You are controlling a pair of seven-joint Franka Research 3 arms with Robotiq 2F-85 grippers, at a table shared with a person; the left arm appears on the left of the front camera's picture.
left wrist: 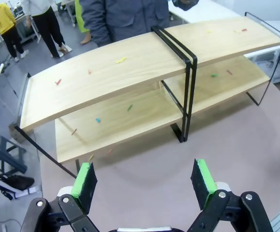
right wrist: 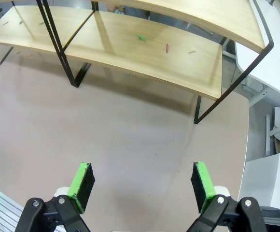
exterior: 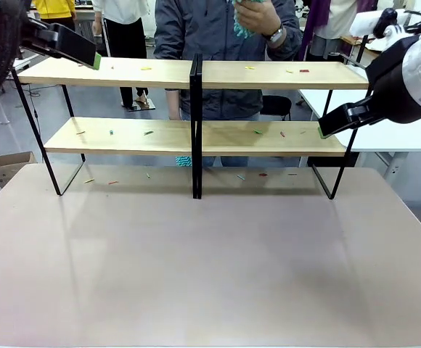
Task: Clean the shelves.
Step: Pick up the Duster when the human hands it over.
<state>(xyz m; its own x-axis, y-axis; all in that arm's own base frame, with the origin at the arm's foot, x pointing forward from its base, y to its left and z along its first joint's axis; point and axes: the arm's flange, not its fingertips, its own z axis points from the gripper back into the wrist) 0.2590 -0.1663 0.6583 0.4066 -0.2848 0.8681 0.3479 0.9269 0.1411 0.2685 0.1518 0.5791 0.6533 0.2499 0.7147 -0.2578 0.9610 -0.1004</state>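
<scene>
Two long light-wood boards on a thin black metal frame make up the shelves (exterior: pixel 123 72), which stand across the far part of the pale pinkish-grey table (exterior: pixel 210 275). A central black post (exterior: pixel 195 123) splits each tier in half. Small coloured scraps (exterior: pixel 258 131) in green, red and yellow lie scattered on both boards on either side of the post, and a few more lie on the table beneath the lower tier.

Far to the left of the post, by the end of the upper board, the black left gripper (left wrist: pixel 145 176) has its green pads spread wide and holds nothing. Far to the right of the post, near the end of the lower board, the right gripper (right wrist: pixel 142 178) is likewise spread and empty. Behind the post a person in a dark jacket (exterior: pixel 210 43) holds a teal cloth (exterior: pixel 241 27) in a raised hand (exterior: pixel 258 13).
</scene>
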